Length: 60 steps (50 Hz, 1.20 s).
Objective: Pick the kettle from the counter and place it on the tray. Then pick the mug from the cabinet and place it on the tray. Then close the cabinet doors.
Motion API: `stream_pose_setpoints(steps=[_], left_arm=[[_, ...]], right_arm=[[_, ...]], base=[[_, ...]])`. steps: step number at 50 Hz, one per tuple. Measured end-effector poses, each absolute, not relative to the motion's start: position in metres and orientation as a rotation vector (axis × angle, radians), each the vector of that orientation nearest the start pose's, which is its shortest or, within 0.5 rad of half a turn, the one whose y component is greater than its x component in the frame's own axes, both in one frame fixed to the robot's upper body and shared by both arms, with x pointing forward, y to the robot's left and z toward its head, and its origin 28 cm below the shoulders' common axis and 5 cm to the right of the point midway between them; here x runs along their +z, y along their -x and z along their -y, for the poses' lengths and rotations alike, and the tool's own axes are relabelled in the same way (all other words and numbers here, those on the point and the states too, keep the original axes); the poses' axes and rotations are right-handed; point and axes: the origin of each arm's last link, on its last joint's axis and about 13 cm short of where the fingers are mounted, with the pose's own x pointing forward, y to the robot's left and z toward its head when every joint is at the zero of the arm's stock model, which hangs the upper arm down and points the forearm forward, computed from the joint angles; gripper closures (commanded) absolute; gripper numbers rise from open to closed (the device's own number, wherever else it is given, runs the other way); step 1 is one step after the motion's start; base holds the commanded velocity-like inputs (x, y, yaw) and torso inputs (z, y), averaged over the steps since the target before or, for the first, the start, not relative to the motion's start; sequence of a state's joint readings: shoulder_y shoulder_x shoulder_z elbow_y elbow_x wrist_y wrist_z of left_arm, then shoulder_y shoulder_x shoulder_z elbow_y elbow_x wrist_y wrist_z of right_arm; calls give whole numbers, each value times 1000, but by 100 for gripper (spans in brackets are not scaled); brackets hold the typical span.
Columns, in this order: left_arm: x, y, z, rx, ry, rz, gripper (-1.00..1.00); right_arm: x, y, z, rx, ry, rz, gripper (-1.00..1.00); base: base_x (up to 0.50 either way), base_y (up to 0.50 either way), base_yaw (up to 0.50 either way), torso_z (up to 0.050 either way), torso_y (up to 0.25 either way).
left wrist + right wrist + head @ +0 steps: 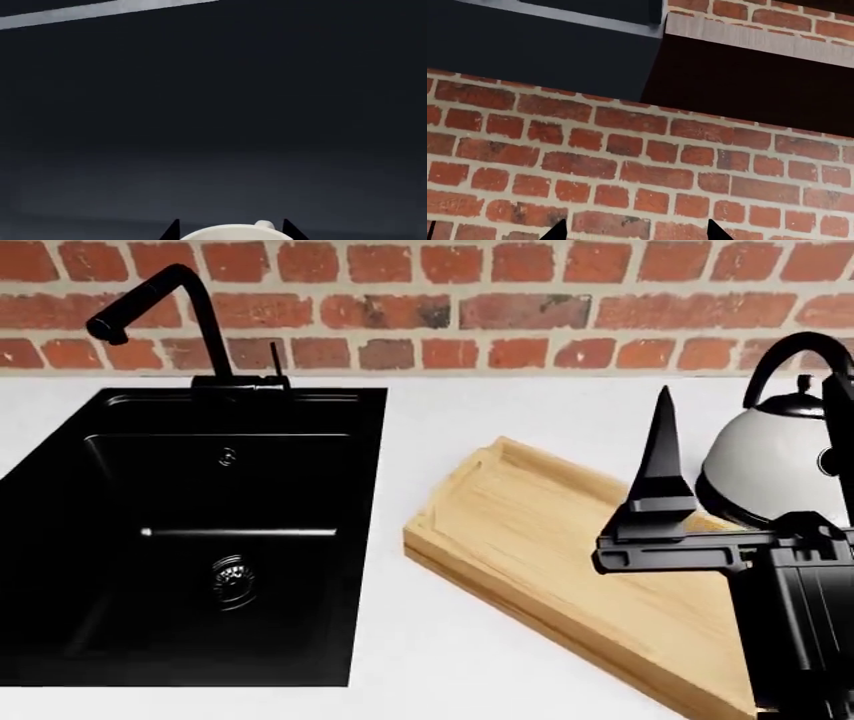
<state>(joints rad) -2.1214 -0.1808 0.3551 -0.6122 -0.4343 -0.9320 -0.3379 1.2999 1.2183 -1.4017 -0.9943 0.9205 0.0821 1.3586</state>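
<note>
The white kettle (767,465) with its black arched handle stands at the far right end of the light-wood tray (534,540) on the white counter (441,410). In the head view my right gripper (750,410) rises in front of the kettle, fingers pointing up. Its wrist view shows the right gripper (634,232) open, with only brick wall between the tips. The left gripper (231,232) is out of the head view. In its own view it is shut on the off-white mug (233,235), whose rim fills the gap between the tips, against a dark surface.
A black sink (200,530) with a black faucet (174,310) is set into the counter left of the tray. The brick wall (467,310) runs behind. Dark upper cabinets (547,50) hang above the wall beside a shadowed opening (747,90).
</note>
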Motion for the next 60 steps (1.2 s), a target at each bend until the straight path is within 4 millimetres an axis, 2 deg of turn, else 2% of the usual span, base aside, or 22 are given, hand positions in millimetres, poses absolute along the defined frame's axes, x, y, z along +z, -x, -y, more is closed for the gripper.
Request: stream_pose_setpoints(steps=[6,12,18,24,35,42,50,60], left_arm=[[560,-273,-215,158,-51,548,100],[558,-255,-211,104,-54,575,100],[537,-240,-205,4,-55,566,100],[502,-232,-200,-103,-53,530,100],[428,-241,-193,-201,-69,426,100],[393,-252,-186,-249,-74,357,100],[372,-257,-182,-278,-70,310,100],[362,-263,-180,-284,-65,281,100]], right_arm=[[241,-147,116,-50,168,509,-100],[241,-143,115,-47,162,514,-100],[241,-141,114,-42,154,522,-100],[240,-139,113,-37,145,528,-100],[240,-138,112,-28,128,528,-100],[238,-139,113,-27,112,522,-100],[238,-139,114,-29,101,517,-100],[237,-140,115,-28,93,515,-100]], base=[[-500,0,0,0,0],[-214,0,0,0,0],[0,0,0,0,0],[0,0,0,0,0],[0,-170,0,0,0],[0,-500,0,0,0],[0,-500,0,0,0],[0,-500,0,0,1]])
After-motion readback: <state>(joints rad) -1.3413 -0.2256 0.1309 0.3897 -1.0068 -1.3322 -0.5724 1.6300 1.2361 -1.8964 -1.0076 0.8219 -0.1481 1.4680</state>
